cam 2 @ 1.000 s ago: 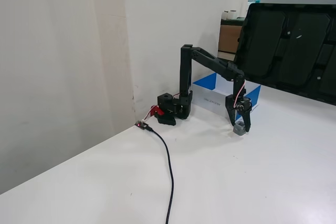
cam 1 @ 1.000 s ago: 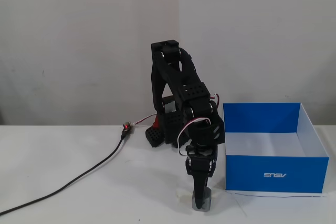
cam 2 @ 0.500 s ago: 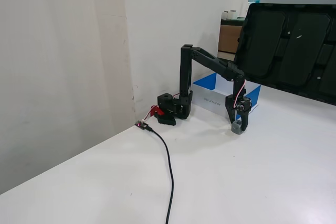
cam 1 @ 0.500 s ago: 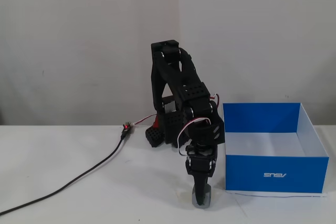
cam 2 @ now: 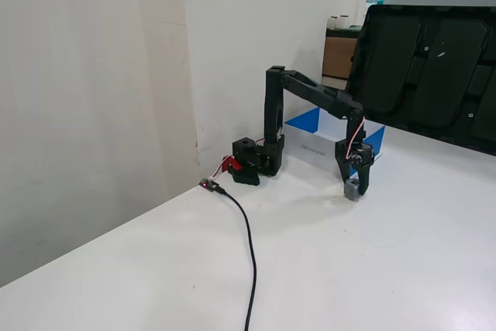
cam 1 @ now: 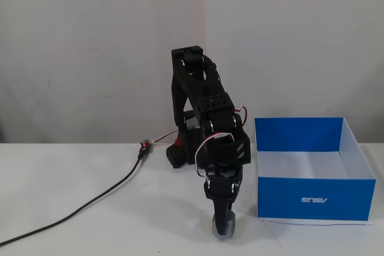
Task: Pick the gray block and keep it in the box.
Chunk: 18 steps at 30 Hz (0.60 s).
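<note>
Gripper (cam 1: pixel 222 229) points down, clenched on the block (cam 1: pixel 220 227) at the bench; box (cam 1: pixel 314 199) lies just right, walls higher.

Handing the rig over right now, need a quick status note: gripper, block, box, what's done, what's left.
Gripper: pointing down at the table, shut on the gray block; in the other fixed view the block shows between the fingers, at or just above the table; which, I cannot tell.
Box: on the table to the right of the gripper in the front fixed view, nothing seen in the part of its inside that shows.
Done: block grasped.
Left: lift it clear of the box wall, carry it over the box, release inside.
</note>
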Motion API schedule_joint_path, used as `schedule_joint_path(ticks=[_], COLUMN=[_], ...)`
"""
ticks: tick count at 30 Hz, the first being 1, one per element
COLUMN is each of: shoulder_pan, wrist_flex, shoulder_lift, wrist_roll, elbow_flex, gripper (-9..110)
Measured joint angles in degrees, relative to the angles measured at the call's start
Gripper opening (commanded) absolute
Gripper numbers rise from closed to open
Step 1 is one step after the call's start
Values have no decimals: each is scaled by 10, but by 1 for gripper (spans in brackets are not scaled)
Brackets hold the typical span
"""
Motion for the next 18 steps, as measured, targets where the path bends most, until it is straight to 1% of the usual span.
schedule_joint_path(ticks=[9, 18], shoulder_pan=[-3, -70], wrist_flex=[88, 185], shoulder_lift=[33, 83], wrist_roll=[-39, -83], elbow_flex=[-88, -190], gripper=[10, 10])
